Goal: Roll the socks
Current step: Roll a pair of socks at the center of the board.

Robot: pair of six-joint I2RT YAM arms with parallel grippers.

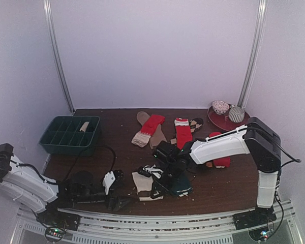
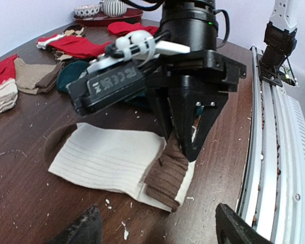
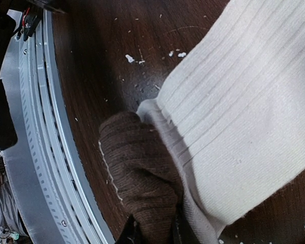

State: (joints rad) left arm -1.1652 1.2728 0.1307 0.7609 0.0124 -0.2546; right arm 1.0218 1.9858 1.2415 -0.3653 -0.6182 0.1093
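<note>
My right hand [image 2: 183, 150] pinches the cream sock [image 2: 107, 160] by its brown end [image 3: 137, 178] at the desk's near edge; my left hand [image 2: 157, 227] sits wide open. Rolling looks barely begun. The red socks [image 1: 183, 134] lie flat.

Black right end effector [image 2: 185, 148] mid-frame, tips pinched on a brown sock [image 2: 165, 177], cream sock [image 2: 104, 160] flat beneath on the dark table [image 2: 20, 206], red socks [image 2: 76, 46] upper left.

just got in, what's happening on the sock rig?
The right gripper is pinching the brown end of the cream sock, lifted over the ribbed part near the table's front edge, apparently to begin a roll. The left gripper sits open nearby, holding nothing. Red socks lie flat farther back.
</note>
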